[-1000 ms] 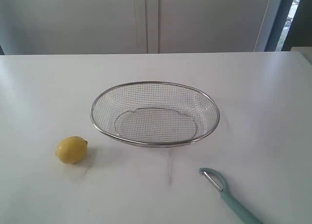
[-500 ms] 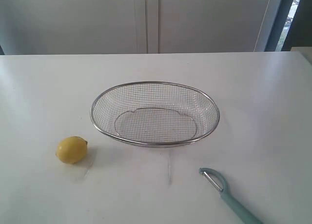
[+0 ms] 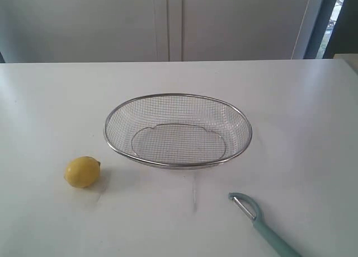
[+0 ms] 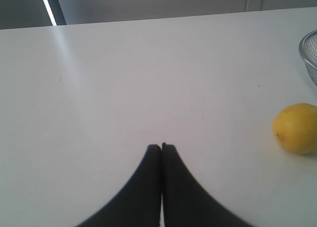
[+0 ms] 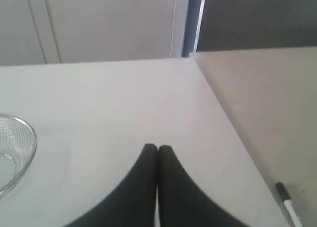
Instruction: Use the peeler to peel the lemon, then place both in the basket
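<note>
The yellow lemon (image 3: 82, 172) lies on the white table (image 3: 50, 100), left of the silver wire basket (image 3: 178, 96), which holds nothing. The peeler (image 3: 263, 225), teal-green handle and metal head, lies near the front right edge. Neither arm shows in the exterior view. In the left wrist view my left gripper (image 4: 161, 147) is shut with nothing in it, and the lemon (image 4: 296, 127) sits well off to its side, with the basket's rim (image 4: 308, 59) beyond. My right gripper (image 5: 158, 147) is shut and empty over bare table, the basket (image 5: 22, 158) far to one side; the peeler is out of that view.
A grey cabinet wall (image 3: 168, 22) stands behind the table. In the right wrist view the table's edge (image 5: 233, 133) runs close beside the gripper, and a dark-tipped white pen-like object (image 5: 290, 207) lies on the lower surface past it.
</note>
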`<state>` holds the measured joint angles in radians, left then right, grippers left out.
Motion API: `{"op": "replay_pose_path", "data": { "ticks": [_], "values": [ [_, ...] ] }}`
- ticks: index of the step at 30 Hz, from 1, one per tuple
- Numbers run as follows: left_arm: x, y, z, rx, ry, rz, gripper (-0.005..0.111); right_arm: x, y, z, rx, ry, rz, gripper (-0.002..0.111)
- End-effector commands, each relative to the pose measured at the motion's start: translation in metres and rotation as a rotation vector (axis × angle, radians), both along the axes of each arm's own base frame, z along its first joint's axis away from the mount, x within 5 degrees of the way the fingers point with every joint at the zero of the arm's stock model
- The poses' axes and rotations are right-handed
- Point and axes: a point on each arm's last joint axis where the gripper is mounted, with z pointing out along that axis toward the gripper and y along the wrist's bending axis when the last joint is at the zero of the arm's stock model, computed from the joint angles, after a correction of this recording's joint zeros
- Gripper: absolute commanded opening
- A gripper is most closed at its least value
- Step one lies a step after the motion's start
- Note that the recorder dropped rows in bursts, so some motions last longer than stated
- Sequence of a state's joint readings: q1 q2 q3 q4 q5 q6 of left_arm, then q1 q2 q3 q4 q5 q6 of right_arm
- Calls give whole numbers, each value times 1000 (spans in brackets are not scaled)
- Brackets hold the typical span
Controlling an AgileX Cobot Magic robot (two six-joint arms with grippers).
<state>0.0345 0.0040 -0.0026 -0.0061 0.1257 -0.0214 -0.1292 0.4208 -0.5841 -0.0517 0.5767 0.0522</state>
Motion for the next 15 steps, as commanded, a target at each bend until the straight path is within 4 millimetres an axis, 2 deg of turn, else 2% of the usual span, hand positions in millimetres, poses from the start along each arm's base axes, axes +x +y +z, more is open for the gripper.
{"op": "replay_pose_path", "data": {
  "ticks": [1,8,15],
  "values": [
    [0,0,-1,-1,-3,-5,0,17,-3,2,20,130,-9,0],
    [0,0,-1,-1,-3,-5,0,46,-7,-5,46,371,-13,0],
    [0,0,-1,-1,-3,-5,0,77,-11,-22,49,623,12,0]
  ]
}}
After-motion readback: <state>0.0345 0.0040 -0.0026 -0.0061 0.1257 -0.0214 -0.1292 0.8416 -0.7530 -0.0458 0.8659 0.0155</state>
